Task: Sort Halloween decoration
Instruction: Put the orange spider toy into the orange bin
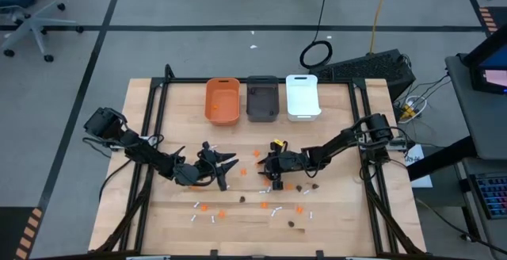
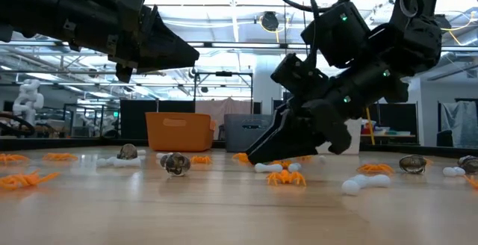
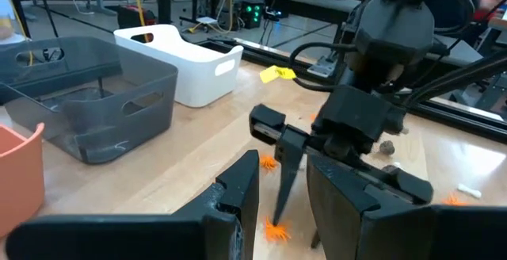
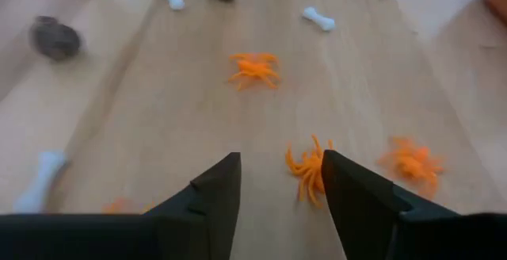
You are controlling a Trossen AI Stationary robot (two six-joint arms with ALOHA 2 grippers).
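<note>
- Your right end effector (image 1: 272,182) sits low over the middle of the surface (image 1: 158,220), tips angled down, fingers (image 4: 212,193) parted with nothing between them.
- In the right wrist view an orange spider (image 4: 307,167) lies on the wood just beside the inner edge of one finger, not gripped; whether it touches that finger you cannot tell.
- More orange spiders lie near it: one (image 4: 253,67) farther ahead, another (image 4: 414,163) off to the side.
- Small white bones (image 4: 319,18) and dark lumps (image 4: 55,40) are scattered on the wood beyond the fingers.
- Your left end effector (image 1: 223,167) hangs above the surface, left of the right one and apart from it, fingers (image 3: 238,200) spread and empty.
- From the left wrist view you look between those fingers at the right arm's tip standing on the wood, with an orange spider (image 3: 276,230) beside it.
- Three bins stand in a row at the far edge: the orange bin (image 1: 223,100), the dark grey bin (image 1: 262,97), the white bin (image 1: 303,96).
- No decoration pieces are visible in the dark grey bin or the white bin.
- In the high view, the pieces lie between and in front of the two arms, well apart from the bins.
- A yellow tag (image 1: 278,143) lies near the right arm.
</note>
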